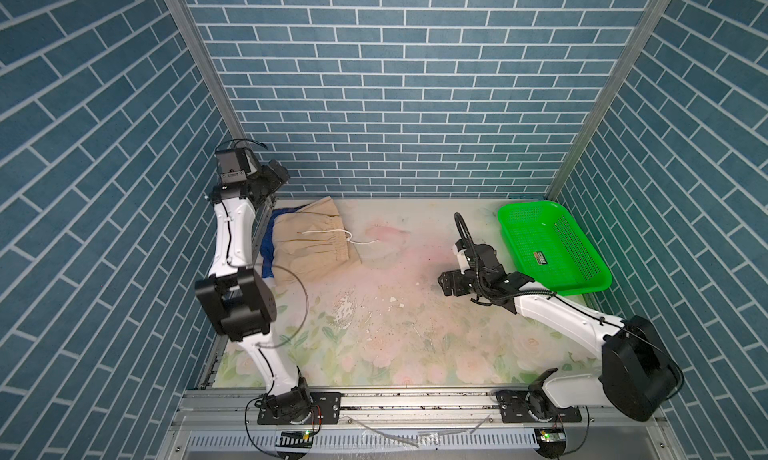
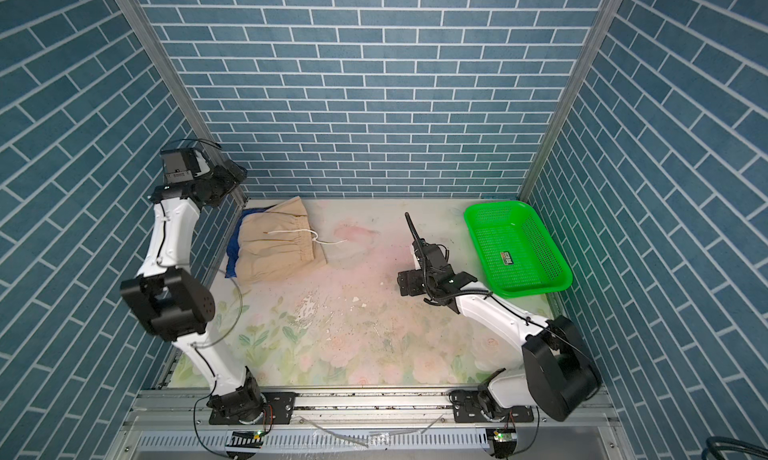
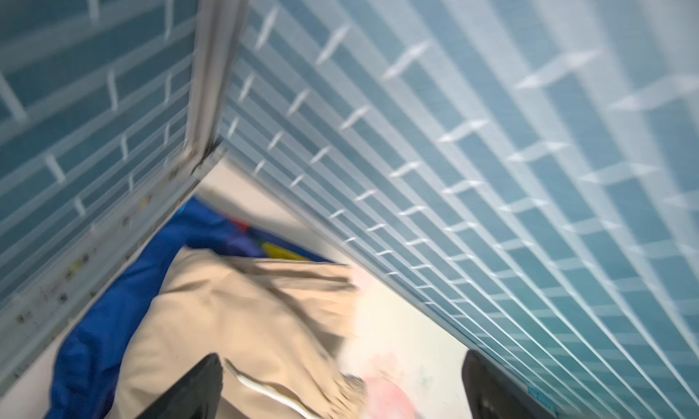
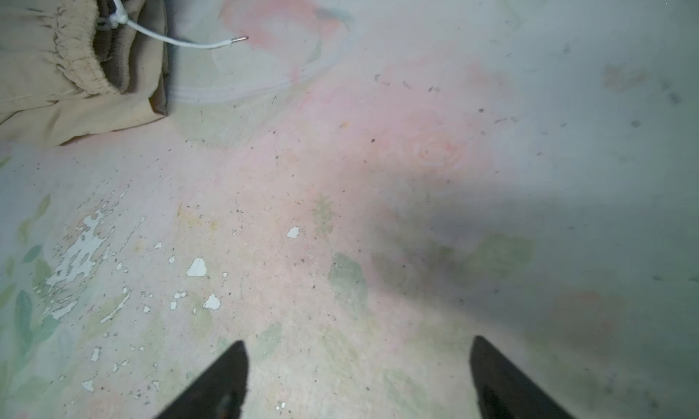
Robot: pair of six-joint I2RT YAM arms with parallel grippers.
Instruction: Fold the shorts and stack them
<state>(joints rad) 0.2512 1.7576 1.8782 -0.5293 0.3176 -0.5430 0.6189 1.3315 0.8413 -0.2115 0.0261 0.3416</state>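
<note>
The beige shorts lie folded at the back left of the table, white drawstring trailing to the right. They rest on the rainbow-striped shorts, of which mostly a blue edge shows. My left gripper hangs high by the back-left corner post, above the pile. In its blurred wrist view the left gripper is open over the beige shorts and the rainbow-striped shorts. My right gripper stands open and empty over bare table, right of the beige shorts.
A green perforated basket stands at the back right, close behind the right arm. The floral table top is worn with white flakes mid-table. Blue brick-pattern walls close in three sides; a metal rail runs along the front.
</note>
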